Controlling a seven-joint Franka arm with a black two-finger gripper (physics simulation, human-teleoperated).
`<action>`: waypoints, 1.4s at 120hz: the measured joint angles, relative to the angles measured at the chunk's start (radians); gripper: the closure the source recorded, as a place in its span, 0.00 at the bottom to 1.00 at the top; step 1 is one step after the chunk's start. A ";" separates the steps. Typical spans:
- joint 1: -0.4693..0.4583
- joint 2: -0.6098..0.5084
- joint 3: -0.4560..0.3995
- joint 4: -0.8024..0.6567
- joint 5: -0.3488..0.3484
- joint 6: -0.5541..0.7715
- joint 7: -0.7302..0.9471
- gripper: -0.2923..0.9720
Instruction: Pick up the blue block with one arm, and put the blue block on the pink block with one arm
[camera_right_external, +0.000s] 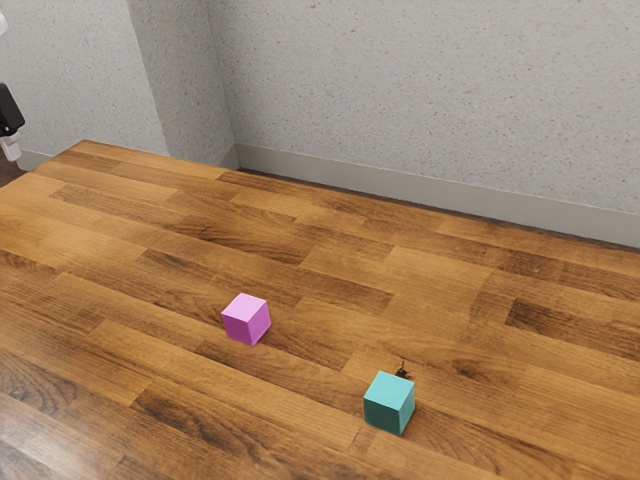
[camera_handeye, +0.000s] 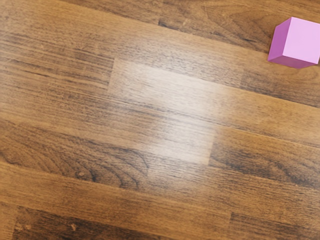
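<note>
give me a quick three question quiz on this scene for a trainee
1. True or false: the blue block already sits on the pink block.
2. In the exterior view, which block lies nearer the camera? A. pink B. blue C. both equally near
3. Fill in: the block seen in the wrist view is the ____ one.

Key: 1 false, they stand apart; 2 B; 3 pink.
</note>
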 joint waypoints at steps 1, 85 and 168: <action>0.000 0.000 0.000 0.000 0.000 0.000 0.000 0.23; -0.001 -0.008 -0.716 -0.528 -0.161 0.471 -0.164 0.23; -0.004 0.374 -0.855 -0.456 -0.167 0.959 -0.577 0.23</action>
